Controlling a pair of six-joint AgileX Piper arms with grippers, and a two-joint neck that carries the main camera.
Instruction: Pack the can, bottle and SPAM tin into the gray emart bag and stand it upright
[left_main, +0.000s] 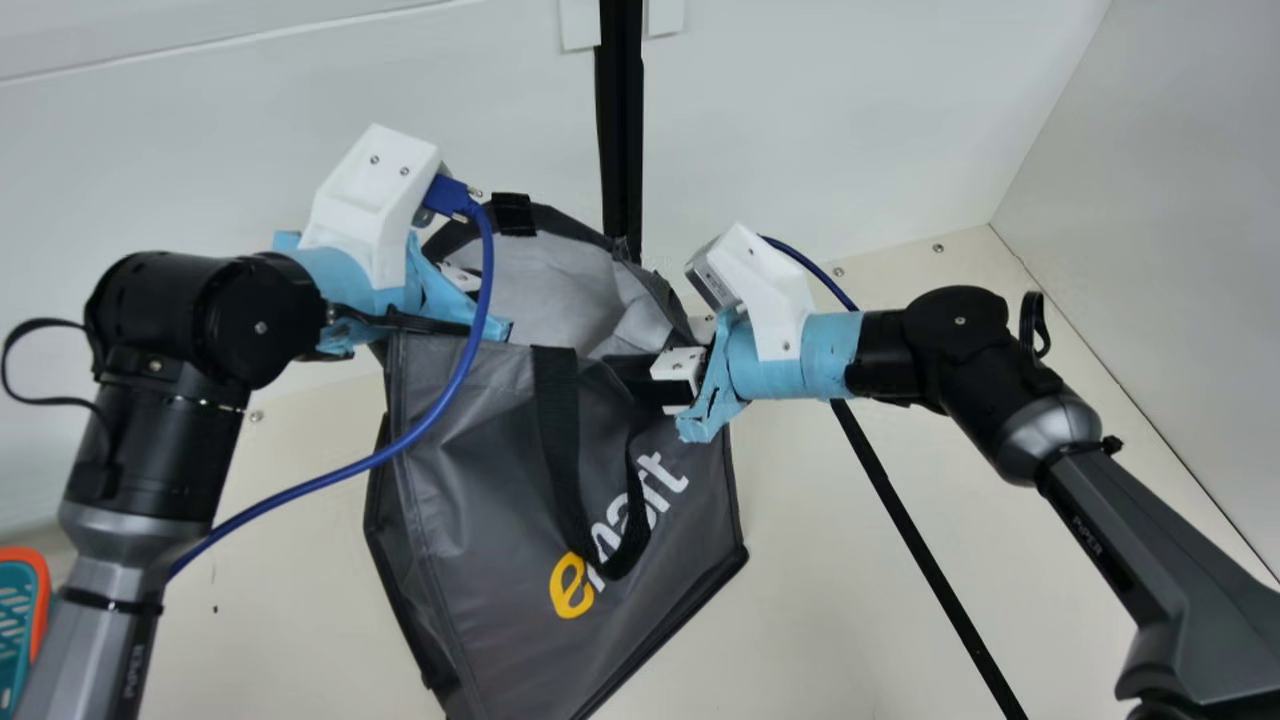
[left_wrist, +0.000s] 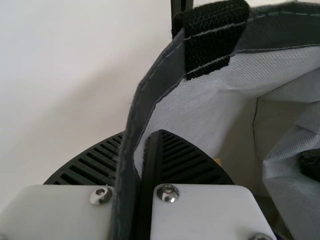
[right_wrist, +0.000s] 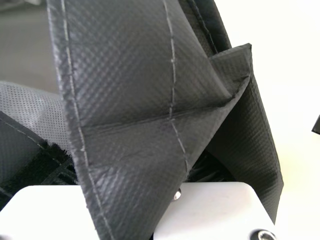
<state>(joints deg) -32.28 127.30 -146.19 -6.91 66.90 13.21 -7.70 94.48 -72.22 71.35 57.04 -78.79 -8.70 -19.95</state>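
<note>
In mid-frame of the main view, the gray emart bag (left_main: 480, 470) gapes, smooth outside, pale textured lining within, a small orange patch inside. The left gripper (left_main: 462, 278) pinches its stitched rim; the right gripper (left_main: 642, 376), its creased edge.

The lowest corner of the gray emart bag (left_main: 480, 480) is cut off by the main view's bottom edge, as is the near edge of the table (left_main: 270, 600). The fingertips of the left gripper (left_main: 440, 290) are hidden there by the bag's front panel. A perforated teal item (left_main: 14, 625) is cropped at the left. In the right wrist view, the right gripper's (left_main: 640, 378) fingers are largely covered by folded fabric. An orange patch (left_wrist: 217, 161) inside the bag is too small to be identified.
</note>
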